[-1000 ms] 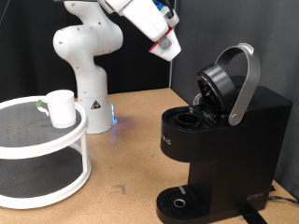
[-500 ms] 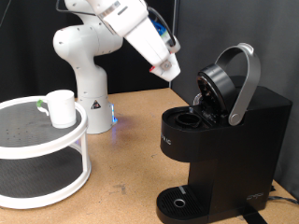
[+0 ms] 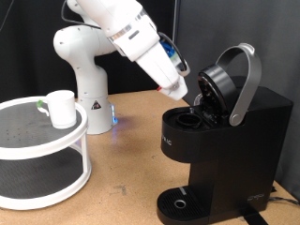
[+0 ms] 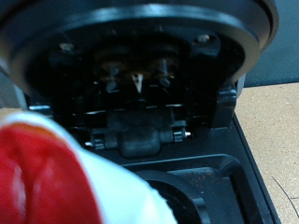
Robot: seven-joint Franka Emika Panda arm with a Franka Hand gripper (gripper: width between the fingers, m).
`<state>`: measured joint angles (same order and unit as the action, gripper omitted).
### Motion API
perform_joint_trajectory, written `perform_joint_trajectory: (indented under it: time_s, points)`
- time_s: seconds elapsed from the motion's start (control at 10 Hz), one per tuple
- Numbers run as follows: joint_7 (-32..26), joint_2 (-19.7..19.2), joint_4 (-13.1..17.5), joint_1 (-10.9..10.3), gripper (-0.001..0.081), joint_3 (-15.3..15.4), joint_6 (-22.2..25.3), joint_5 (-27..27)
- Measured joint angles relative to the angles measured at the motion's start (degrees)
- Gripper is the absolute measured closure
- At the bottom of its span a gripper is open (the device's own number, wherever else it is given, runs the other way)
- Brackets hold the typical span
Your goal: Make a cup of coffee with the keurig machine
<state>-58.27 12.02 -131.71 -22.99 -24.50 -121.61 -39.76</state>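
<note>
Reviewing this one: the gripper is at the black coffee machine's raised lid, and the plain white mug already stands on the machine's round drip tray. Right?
Not quite. The exterior view shows the plain white mug on the white two-tier round stand, not the drip tray. The gripper is indeed at the black coffee machine's raised lid.

Two-tier round white rack (image 3: 56, 150) is sitting on wooden tabletop (image 3: 131, 141) at exterior view's left, w/ dark mesh shelves. Small green-ish item (image 3: 40, 105) is on white mug's handle, too small to ID. Blue light (image 3: 114, 118) is glowing at robot arm's base. Black backdrop (image 3: 234, 23) is hanging behind.
</note>
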Motion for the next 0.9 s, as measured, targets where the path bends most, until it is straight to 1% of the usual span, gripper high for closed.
perform_joint_trajectory:
  time_s: [0.3,0.5,0.7,0.9]
  points:
    - [-1.91,-2.82,0.29,-0.35,0.0660,0.66,-0.81,-1.01]
    - [-1.94,-4.88,0.59,-0.41,0.0660,1.51,-1.45,-0.88]
    - [-1.94,-6.54,0.62,-0.48,0.0660,2.41,-3.33,-0.90]
    - [-1.78,-7.54,1.12,-0.50,0.0660,3.21,-3.80,-0.91]
